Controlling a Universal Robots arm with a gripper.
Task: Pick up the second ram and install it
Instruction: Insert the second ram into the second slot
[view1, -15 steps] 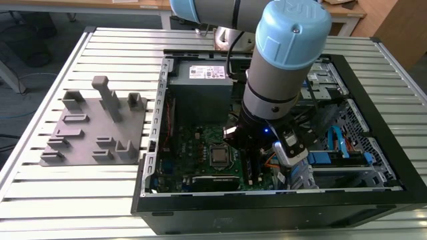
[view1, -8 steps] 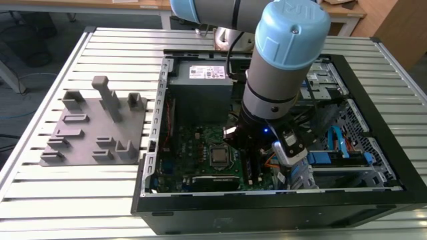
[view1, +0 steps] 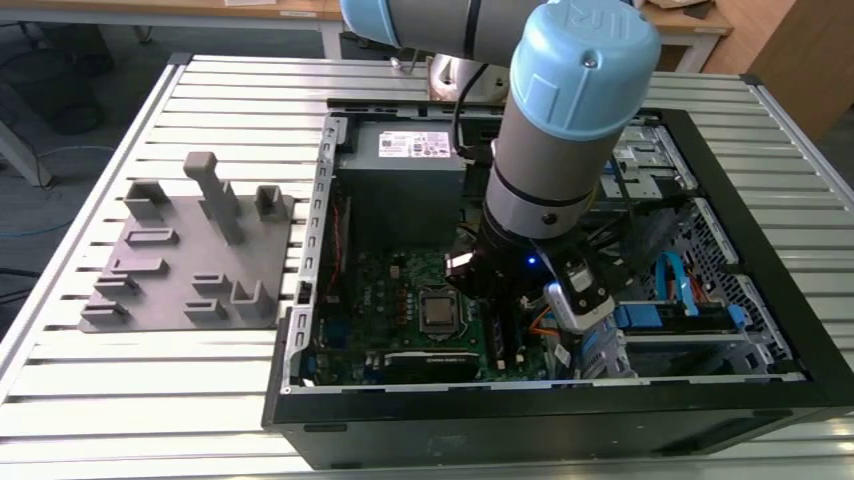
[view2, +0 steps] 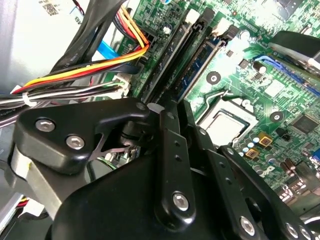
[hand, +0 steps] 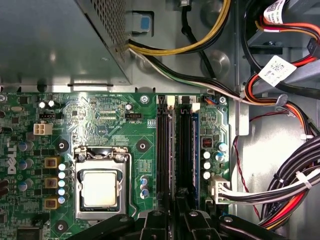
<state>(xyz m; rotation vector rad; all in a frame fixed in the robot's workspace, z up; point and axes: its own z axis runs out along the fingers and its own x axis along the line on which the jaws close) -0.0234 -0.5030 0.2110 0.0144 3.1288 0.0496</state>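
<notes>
My gripper (view1: 567, 335) is low inside the open PC case (view1: 747, 395), over the memory slots beside the CPU socket (hand: 100, 187). The second ram (hand: 172, 150) stands on edge in a black slot rail and runs straight in under the gripper (hand: 172, 217). In the second wrist view the same dark stick (view2: 172, 55) leads down to the gripper (view2: 165, 107). The black fingers (view2: 170, 150) are drawn close together over the stick's near end, and the tips themselves are hidden. A bluish strip (hand: 195, 145) runs along the neighbouring rail.
Red, yellow, orange and black cable bundles (hand: 295, 200) hang close to the slots on the side away from the socket. The metal power supply box (view1: 414, 150) fills the case's far end. A grey fixture plate with upright holders (view1: 200, 250) lies on the slatted table at the exterior view's left.
</notes>
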